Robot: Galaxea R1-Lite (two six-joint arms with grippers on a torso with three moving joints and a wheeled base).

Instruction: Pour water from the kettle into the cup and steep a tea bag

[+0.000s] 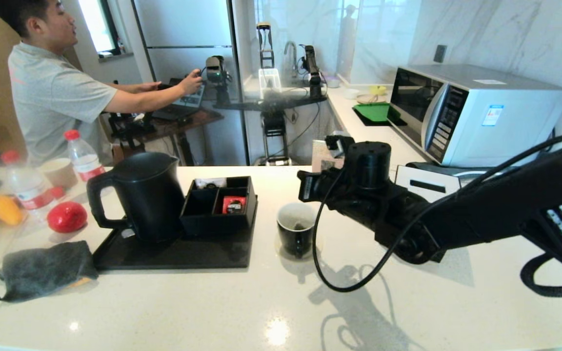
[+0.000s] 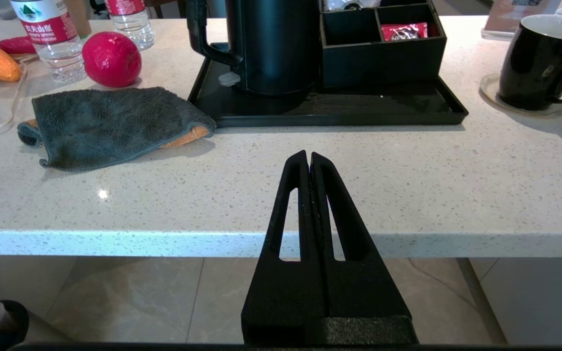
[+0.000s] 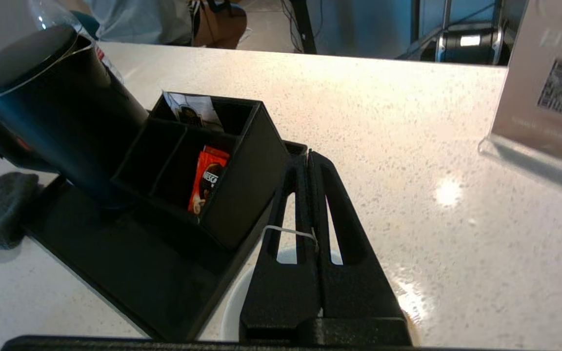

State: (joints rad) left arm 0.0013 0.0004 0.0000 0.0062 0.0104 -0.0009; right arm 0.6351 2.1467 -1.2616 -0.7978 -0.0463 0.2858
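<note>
The black kettle (image 1: 147,195) stands upright on the black tray (image 1: 173,256), its handle to the left. To the tray's right sits the black cup (image 1: 296,234) with a white inside. A small greyish tea bag (image 1: 300,225) lies in its bottom. My right gripper (image 1: 304,186) hovers just above the cup, shut on the tea bag's thin white string (image 3: 286,230). The cup's white rim (image 3: 242,302) shows under the right gripper (image 3: 309,155). My left gripper (image 2: 309,155) is shut and empty at the counter's front edge, facing the kettle (image 2: 271,44). No water is visible.
A black organiser box (image 1: 220,204) holding a red packet (image 1: 233,204) stands on the tray. A grey cloth (image 1: 47,268), red fruit (image 1: 67,216), water bottles (image 1: 83,156) and a paper cup (image 1: 59,171) lie left. A microwave (image 1: 476,114) stands back right. A person (image 1: 51,87) stands behind.
</note>
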